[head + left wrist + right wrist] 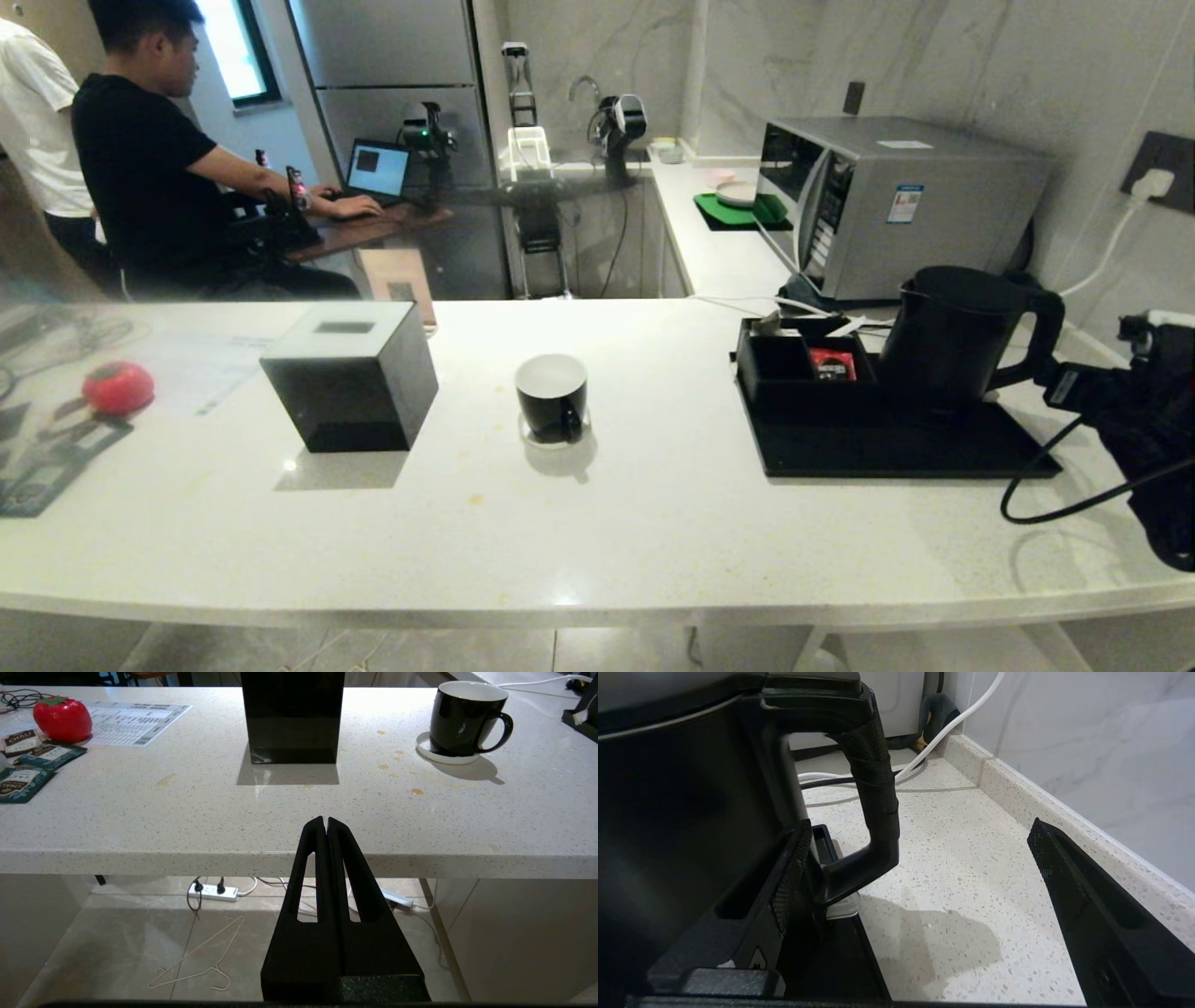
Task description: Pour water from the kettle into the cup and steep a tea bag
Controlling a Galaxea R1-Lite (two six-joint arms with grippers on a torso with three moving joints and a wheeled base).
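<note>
Kettle [952, 336] stands on a black tray [896, 448], microwave [887, 201] behind; right gripper [920, 858], fingers apart, flanks its handle [873, 784]. Cup [553, 397] sits beside a tissue box [350, 378]. Left gripper [325, 823] is closed higher than the counter [653, 523] top.

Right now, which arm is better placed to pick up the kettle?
The right. Its hand is open beside the kettle, the fingers either side of the handle. The left hand is shut, higher than the counter top in front of the tissue box, far from the kettle.

One kettle [943, 331], one cup [553, 397] (perhaps three tea packets [28, 765])
</note>
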